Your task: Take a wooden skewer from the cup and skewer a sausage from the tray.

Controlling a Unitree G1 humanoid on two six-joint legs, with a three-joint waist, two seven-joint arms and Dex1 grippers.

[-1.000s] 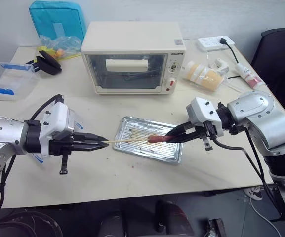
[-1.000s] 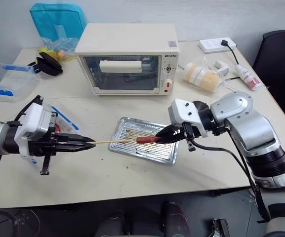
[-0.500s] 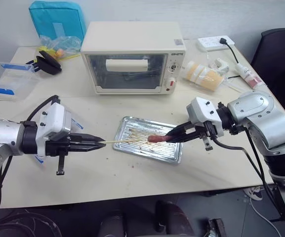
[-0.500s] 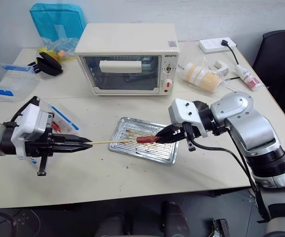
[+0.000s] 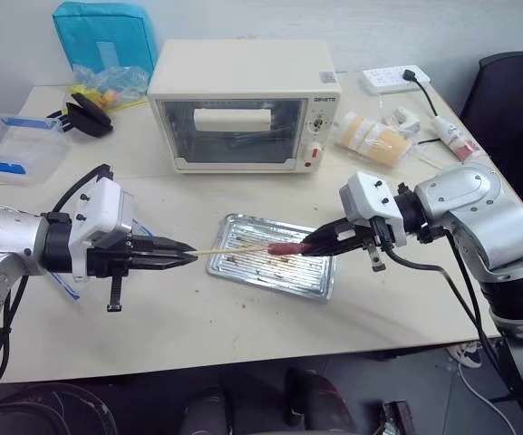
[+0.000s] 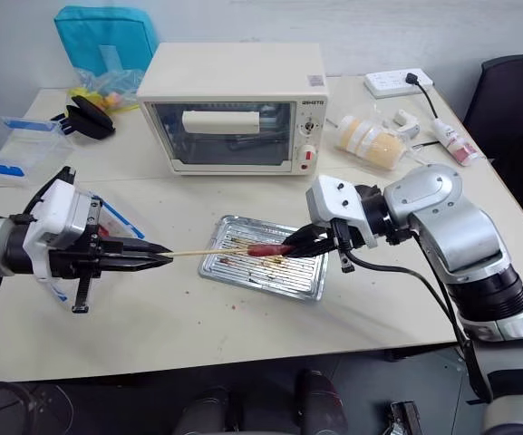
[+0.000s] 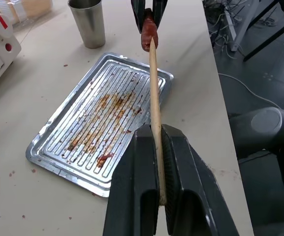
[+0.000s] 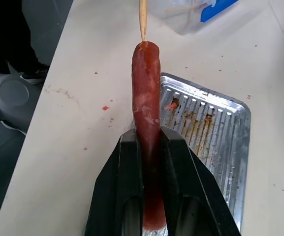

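The left gripper had its fingers pressed together on the wooden skewer, pinching its near end so the stick ran level out over the tray; the right gripper had its fingers clamped on the sausage, holding it above the tray's right part, lengthwise toward the stick; the skewer's tip met the free end of the sausage, and whether it had gone in could not be told; the tray lay flat on the desk in front of the toaster oven, its ribbed floor smeared brown; the cup stood upright on the desk just beyond one tray corner, seen in the left wrist view.
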